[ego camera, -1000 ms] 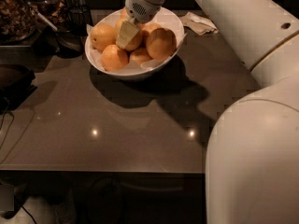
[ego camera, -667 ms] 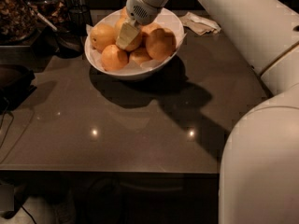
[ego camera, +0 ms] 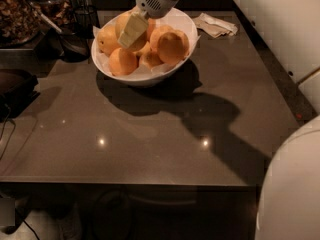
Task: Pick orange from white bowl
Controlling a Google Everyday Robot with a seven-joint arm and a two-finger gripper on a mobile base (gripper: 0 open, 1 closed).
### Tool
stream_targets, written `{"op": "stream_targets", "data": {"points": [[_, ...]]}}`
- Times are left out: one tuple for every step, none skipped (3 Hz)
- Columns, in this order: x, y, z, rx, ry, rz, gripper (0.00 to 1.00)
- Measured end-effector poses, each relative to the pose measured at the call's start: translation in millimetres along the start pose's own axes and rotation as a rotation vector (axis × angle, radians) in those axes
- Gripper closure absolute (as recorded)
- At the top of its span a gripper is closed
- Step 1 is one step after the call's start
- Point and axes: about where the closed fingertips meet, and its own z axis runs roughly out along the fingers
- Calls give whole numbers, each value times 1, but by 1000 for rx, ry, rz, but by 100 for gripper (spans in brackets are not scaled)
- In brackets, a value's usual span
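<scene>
Dark glossy tabletop (ego camera: 150, 144) carries the white bowl (ego camera: 150, 78). The orange (ego camera: 122, 22) is coming up off the pile, held in the gripper (ego camera: 131, 33); gripper closed on it. Judged firm, moderately heavy, rolls readily: grasp across its widest girth.

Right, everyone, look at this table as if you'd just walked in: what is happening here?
A robot arm reaches over the white bowl on the dark table. Its gripper is at the back left of the bowl, holding the paler orange. That fruit is being lifted off the other oranges. A crumpled napkin lies beside the bowl.
</scene>
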Motion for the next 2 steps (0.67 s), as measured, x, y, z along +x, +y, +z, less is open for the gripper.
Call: {"op": "stream_targets", "data": {"points": [[-13, 17, -22, -39, -104, -20, 100], [-16, 25, -29, -33, -112, -17, 100]]}}
